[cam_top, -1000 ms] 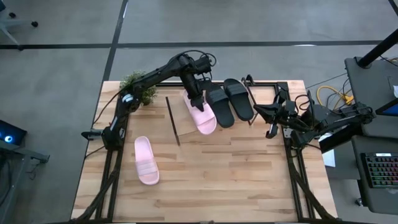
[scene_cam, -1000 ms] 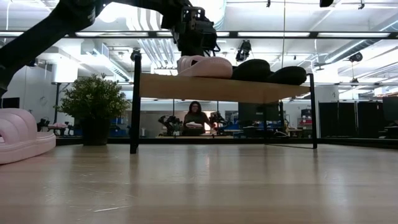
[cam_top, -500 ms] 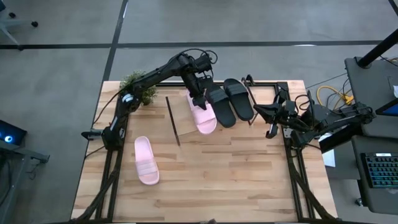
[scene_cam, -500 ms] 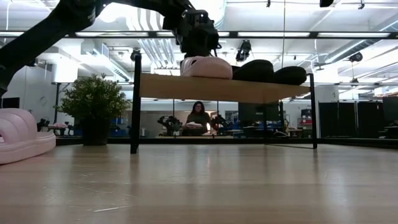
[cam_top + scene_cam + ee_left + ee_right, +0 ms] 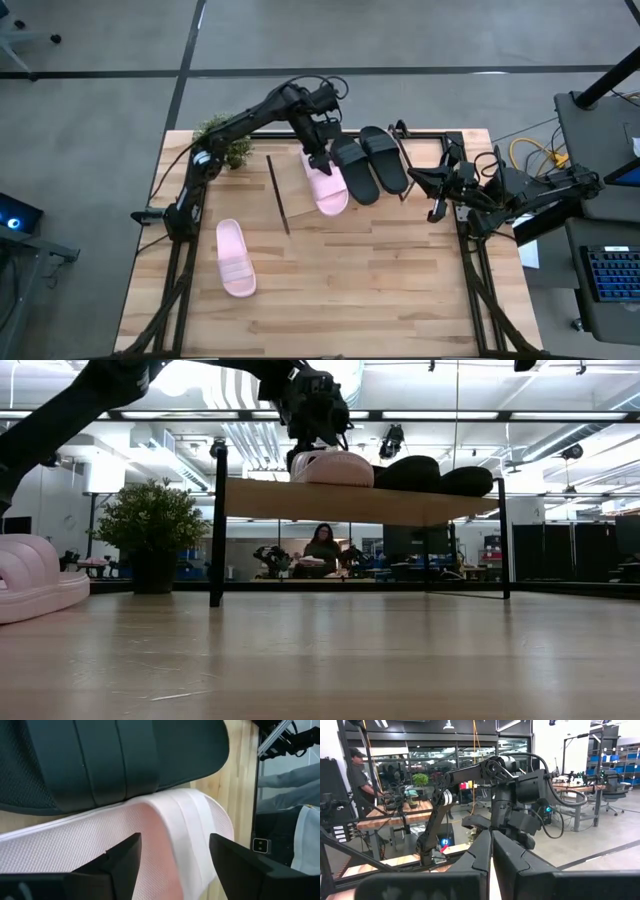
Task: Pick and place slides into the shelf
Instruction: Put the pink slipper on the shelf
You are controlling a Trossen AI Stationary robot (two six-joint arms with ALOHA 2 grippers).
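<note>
high: left gripper [image 5: 318,158] over pink slide [image 5: 326,187] on shelf [image 5: 300,212] left half; second pink slide [image 5: 235,258] near table's left edge
left wrist: fingers [image 5: 117,862] spread, nothing held
right gripper [image 5: 412,176]: shut, empty, at right edge
handling: light soft foam, grab strap

Bright ceiling glare, soft even shadows

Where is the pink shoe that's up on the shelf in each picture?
High view: pink slide on the shelf lies at the top middle.
Low view: it sits at the upper middle.
Left wrist view: it fills the lower half.
Right wrist view: not in it.
Shared landmark: the black slide right beside it.
</note>
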